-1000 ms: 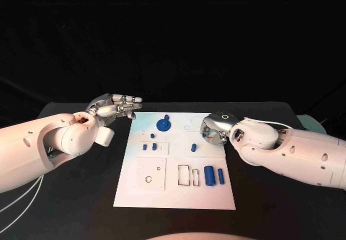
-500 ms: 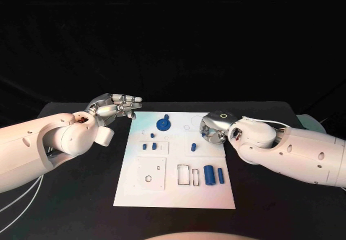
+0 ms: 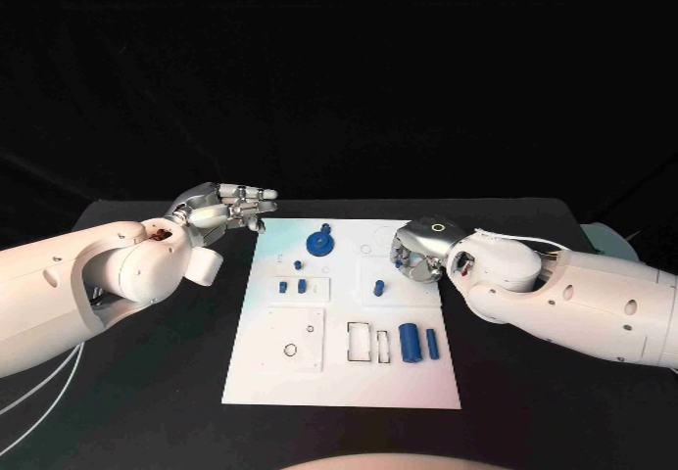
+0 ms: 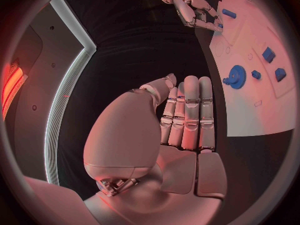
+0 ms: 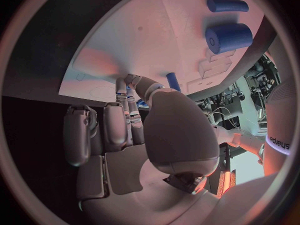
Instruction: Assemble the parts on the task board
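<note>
The white task board [image 3: 339,382] lies mid-table. On it are a blue gear [image 3: 320,242], small blue pieces [image 3: 293,287], a short blue peg [image 3: 379,288] and two blue cylinders [image 3: 418,343]. My left hand [image 3: 226,208] hovers off the board's far left corner, fingers straight and side by side [image 4: 187,115], holding nothing. My right hand [image 3: 421,250] is over the board's right edge beside the peg [image 5: 173,81], its fingers [image 5: 128,115] bent down toward the board, with a small blue piece likely held in them. The left wrist view shows the gear [image 4: 236,77] and the right hand [image 4: 194,7].
Rectangular and round recesses [image 3: 367,343] are cut into the board's near half, next to the thick cylinder [image 5: 228,36] and the slim one [image 5: 227,5]. Black table [image 3: 156,392] surrounds the board. A pale object [image 3: 610,238] sits at the far right edge.
My right hand has not moved. The left hand and the parts have stayed where they were.
</note>
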{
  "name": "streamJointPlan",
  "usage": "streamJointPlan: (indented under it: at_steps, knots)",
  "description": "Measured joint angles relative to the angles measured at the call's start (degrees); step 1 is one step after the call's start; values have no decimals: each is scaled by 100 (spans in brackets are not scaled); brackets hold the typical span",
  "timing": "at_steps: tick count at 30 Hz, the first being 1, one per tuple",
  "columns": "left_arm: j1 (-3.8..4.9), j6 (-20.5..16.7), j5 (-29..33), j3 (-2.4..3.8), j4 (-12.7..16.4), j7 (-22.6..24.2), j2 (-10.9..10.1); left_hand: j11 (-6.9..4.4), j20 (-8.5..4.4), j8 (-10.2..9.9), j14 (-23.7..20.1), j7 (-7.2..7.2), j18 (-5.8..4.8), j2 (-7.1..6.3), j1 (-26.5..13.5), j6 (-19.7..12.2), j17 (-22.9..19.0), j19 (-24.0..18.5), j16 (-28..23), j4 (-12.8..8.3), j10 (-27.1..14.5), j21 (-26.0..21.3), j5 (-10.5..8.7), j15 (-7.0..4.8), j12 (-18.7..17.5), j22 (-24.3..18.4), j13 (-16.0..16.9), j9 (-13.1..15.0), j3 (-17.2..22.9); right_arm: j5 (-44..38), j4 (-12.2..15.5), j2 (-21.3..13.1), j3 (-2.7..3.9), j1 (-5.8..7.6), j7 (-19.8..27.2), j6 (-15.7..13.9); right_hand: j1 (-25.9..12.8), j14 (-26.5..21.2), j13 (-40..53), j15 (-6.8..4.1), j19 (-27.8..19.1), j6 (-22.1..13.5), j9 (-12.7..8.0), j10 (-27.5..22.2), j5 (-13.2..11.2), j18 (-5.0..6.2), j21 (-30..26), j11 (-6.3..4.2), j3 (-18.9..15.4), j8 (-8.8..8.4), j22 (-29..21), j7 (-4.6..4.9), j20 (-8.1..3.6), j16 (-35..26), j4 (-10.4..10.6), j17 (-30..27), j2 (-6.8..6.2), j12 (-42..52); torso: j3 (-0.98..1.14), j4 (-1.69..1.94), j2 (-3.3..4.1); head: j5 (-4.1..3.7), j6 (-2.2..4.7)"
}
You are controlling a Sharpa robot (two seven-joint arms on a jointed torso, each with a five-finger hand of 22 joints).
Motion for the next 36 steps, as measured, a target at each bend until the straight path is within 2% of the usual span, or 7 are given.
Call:
streamJointPlan:
  at_steps: [10,13,20,29,36]
  knots:
    - [0,-10,3,0,-18,-12,-3,0,21,0,0,-20,1,0,0,-20,-6,21,0,0,-42,-25,0,0,14,-8,-1,0,0,-1,88,-93,-20,-27,-25,-156,-15,-14,6,-14,21,16,0,17,-23,0,24,17,-2,10,-1,-12,-21,0,-2,6,14,0,0,-1,-4,13,0]
    - [0,-12,3,0,-35,-19,-2,0,21,0,0,0,1,0,0,-41,-6,21,0,0,-42,-25,0,0,13,-8,-1,0,0,0,130,-131,-22,-26,-28,-209,-31,-20,13,-20,20,28,-1,17,-94,0,24,17,-4,23,-1,-23,-21,21,-3,6,28,0,0,-1,-4,13,8]
    - [0,-12,4,0,-61,-40,1,-1,21,0,0,0,0,0,0,-41,-12,21,0,-16,-83,-25,0,1,13,-14,-2,1,-16,11,344,-297,8,29,-28,-346,-61,-20,20,-20,20,38,0,17,-170,0,24,17,-27,26,4,-32,-21,21,8,6,58,0,-3,-1,-4,10,16]
    - [0,-11,4,-1,-84,-74,7,21,21,0,-21,0,0,0,0,-41,-18,20,0,0,-104,-47,0,21,13,-20,-2,1,-32,118,981,-641,64,166,-28,-521,-86,-21,27,-20,20,47,1,37,-248,1,23,-3,-59,25,3,-43,-21,44,38,5,35,-1,-7,-1,-4,55,5]
    - [0,-8,5,-1,-110,-95,39,21,21,0,-21,0,0,0,0,-41,-18,20,0,0,-104,-47,0,21,13,-20,-2,1,-32,216,1527,-693,79,196,-32,-654,-146,-21,27,-20,20,46,2,37,-249,1,47,-3,-65,24,3,-47,-21,44,32,10,36,-1,-7,-1,-8,155,21]
